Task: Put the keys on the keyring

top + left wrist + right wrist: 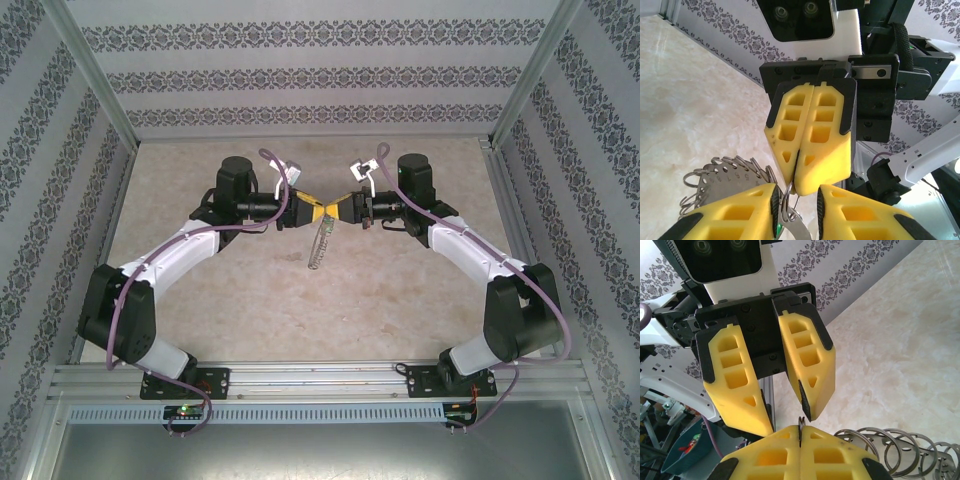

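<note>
Fingers [735, 385] of the left gripper [785, 421] stand partly apart, gripping nothing we can see; facing it tip to tip, the right gripper [796, 186] is pressed tight on a thin wire loop of the keyring [317, 245].
From above, we see the keyring hang where the tips meet over the table [400, 320]. Its long axis runs toward the arms' bases, lower end leaning slightly left. A green speck [776, 229] sits by the left finger; we cannot tell what it is.
</note>
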